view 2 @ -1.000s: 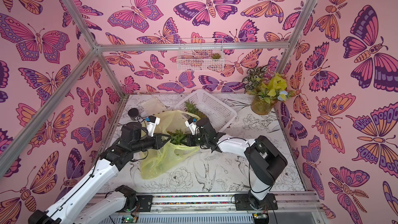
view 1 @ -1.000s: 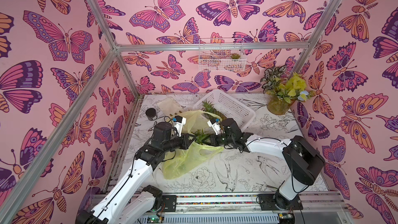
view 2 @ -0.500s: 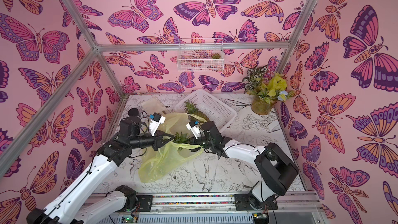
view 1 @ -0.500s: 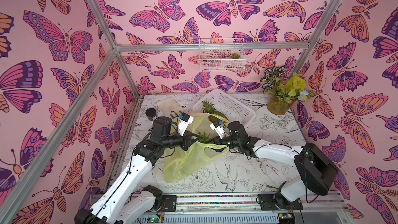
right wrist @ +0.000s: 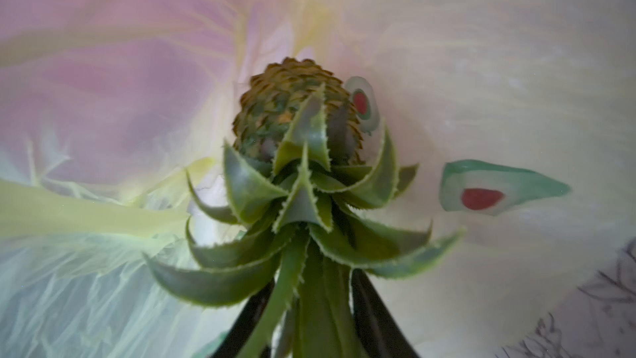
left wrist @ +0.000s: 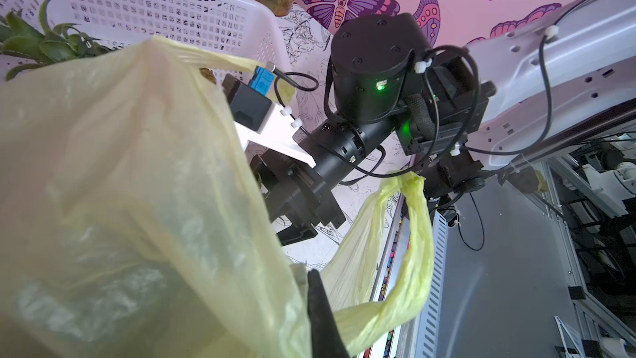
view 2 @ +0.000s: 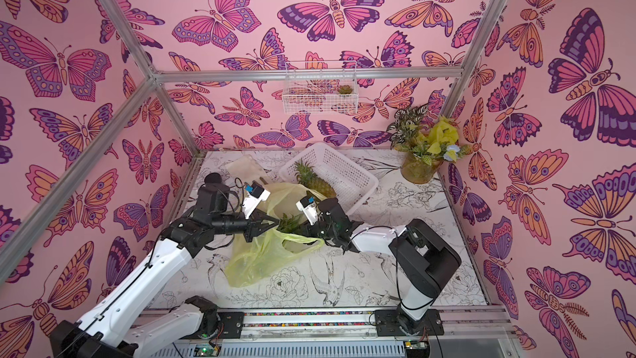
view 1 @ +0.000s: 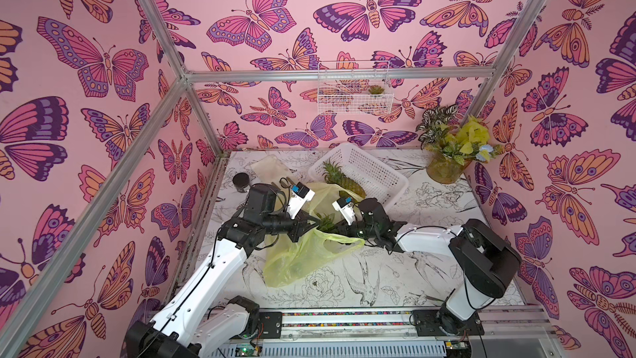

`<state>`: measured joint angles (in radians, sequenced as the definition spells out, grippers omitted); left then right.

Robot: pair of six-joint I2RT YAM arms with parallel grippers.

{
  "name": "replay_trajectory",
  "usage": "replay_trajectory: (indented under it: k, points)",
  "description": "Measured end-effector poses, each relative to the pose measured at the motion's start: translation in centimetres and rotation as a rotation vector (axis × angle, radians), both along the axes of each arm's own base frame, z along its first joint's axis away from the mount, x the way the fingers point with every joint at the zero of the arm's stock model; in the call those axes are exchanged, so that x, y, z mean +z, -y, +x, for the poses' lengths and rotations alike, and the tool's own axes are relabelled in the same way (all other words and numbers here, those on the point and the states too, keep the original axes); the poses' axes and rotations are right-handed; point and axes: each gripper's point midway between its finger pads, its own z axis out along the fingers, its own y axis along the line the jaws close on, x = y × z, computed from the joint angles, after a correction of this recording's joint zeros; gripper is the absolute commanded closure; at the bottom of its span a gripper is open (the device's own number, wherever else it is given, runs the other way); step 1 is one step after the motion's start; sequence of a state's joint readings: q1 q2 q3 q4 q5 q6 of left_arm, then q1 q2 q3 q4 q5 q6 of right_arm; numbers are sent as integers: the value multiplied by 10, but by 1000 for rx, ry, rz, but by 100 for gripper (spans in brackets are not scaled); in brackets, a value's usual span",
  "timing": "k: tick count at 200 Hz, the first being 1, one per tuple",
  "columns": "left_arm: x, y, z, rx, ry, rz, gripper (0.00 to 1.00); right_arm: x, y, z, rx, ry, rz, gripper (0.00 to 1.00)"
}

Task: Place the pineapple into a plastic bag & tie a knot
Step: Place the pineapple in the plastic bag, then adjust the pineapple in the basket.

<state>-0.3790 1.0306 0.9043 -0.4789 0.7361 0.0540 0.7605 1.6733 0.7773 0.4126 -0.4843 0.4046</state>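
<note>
dark round pot [view 1: 241, 181]: it stands near the far left corner of the worktop [view 1: 430, 270], well apart from the work, so it does not disturb you.
left gripper [view 1: 311, 227]: its jaws are closed on the rim of the plastic bag [view 1: 303, 260] and hold the mouth up, between the left edge and the middle of the worktop.
plastic bag: the film is thin, soft and probably slippery, and I judge it collapses if you let go. Its bottom lies on the worktop. Take it at the handles. One handle loop [left wrist: 413, 235] hangs free near the right gripper [right wrist: 313, 280]. No knot is tied yet.
pineapple [right wrist: 292, 115]: it is inside the bag, body deep and crown toward the mouth. It looks small but stiff, and rather heavy for such film. The spiky leaves can catch or tear the plastic.
right gripper: its fingers stand on both sides of the crown leaves, inside the mouth. You cannot tell if they press or only flank them.
in the way: the white basket [view 1: 378, 173], with a second pineapple [view 1: 339, 180] in it, is just behind the bag. The plant pot [view 1: 445, 168] stays in the far right corner.
</note>
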Motion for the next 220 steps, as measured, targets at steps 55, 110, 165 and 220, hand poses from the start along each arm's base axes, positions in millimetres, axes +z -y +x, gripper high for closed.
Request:
replay_trajectory:
  k: [55, 110, 165, 220]
  points:
    - [-28, -10, -5, 26, -13, 72, 100, 7, 39, -2, -92, 85, -148, 11]
    - [-48, -18, -5, 31, 1, 137, 100, 63, 86, -34, -78, 214, -227, 16]
    - [-59, -21, -13, 24, -20, 151, 100, 147, 149, 5, -261, 329, -267, 13]
    - [-57, -25, -15, 44, -3, 159, 100, 110, 176, 93, -336, 218, -461, 6]
